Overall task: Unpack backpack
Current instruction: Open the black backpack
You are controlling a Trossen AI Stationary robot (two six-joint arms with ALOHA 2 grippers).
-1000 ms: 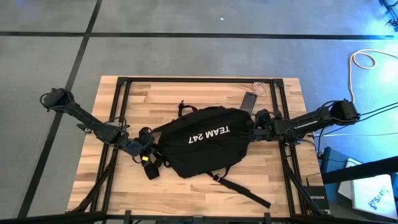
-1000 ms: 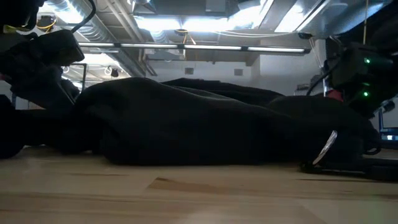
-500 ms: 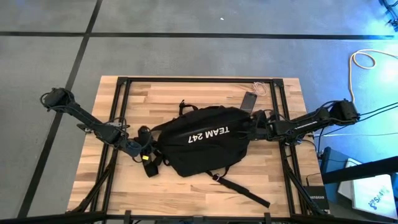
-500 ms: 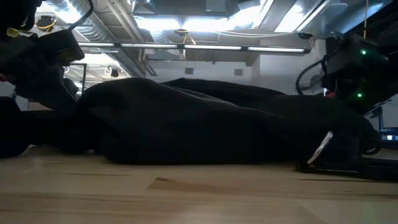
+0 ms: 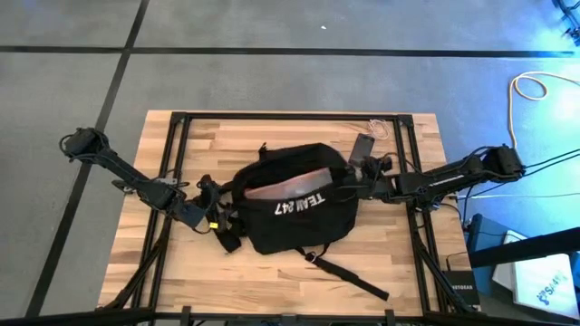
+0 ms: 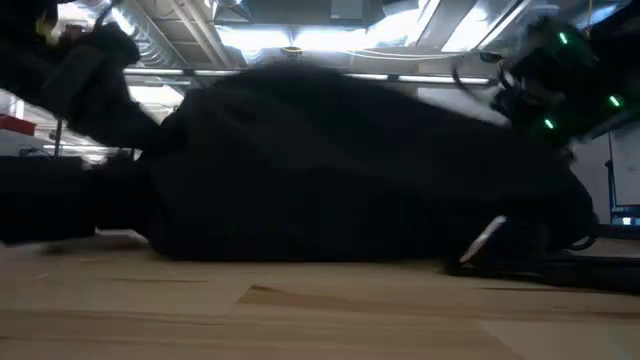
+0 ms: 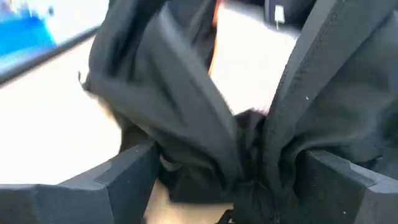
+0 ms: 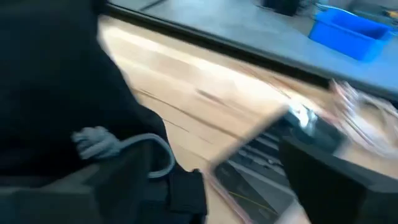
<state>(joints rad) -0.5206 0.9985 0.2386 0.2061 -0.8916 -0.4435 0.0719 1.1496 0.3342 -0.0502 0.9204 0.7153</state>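
**Backpack flanked by 2 pincers, mouth gaping to the far side**

The backpack (image 5: 292,199) sits mid-surface, its long axis running left to right between the arms. Its top is open toward the far edge, with a pale reddish lining or item showing inside.

The left pincer (image 5: 213,206) is at the bag's left end, fingers spread with black fabric bunched between them but not pinched. The right pincer (image 5: 355,181) is at the right end by the opening, fingers spread, nothing held.

A phone (image 5: 364,148) lies just beyond the right pincer. I judge the right arm nearer the mouth. The surface (image 5: 272,136) shows bare wood on the far side, and a loose strap (image 5: 349,276) trails toward the near edge.
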